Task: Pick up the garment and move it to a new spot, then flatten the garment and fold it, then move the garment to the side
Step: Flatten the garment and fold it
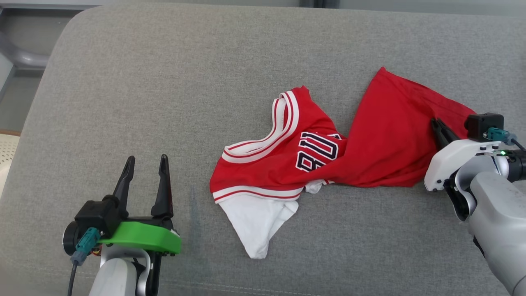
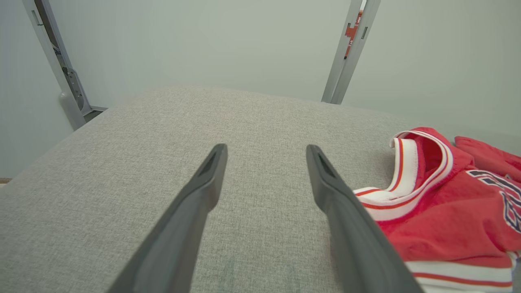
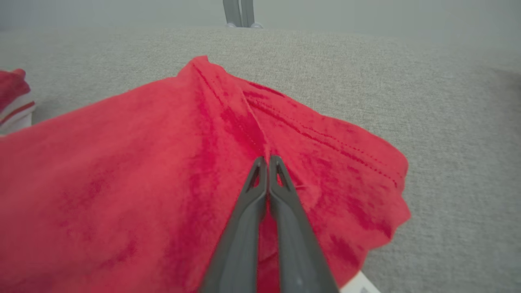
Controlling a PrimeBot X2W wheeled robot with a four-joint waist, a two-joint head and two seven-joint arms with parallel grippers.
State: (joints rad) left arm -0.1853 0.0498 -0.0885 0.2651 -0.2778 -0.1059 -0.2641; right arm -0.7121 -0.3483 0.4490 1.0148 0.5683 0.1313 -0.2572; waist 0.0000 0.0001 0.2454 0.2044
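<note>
We pinch a fold of the crumpled red-and-white cloth jersey (image 1: 312,164) with our right gripper (image 3: 268,159), fingers closed; our left gripper (image 1: 147,158) gapes empty, jersey lying near, rightward

garment (image 1: 370,144): soft matt cloth | cushion (image 1: 164,102): coarse woven fabric

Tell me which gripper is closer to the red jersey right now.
Right. The right gripper is shut on a fold of the red jersey at its plain end; the left gripper is open over the grey cushion, apart from the collar end.
</note>
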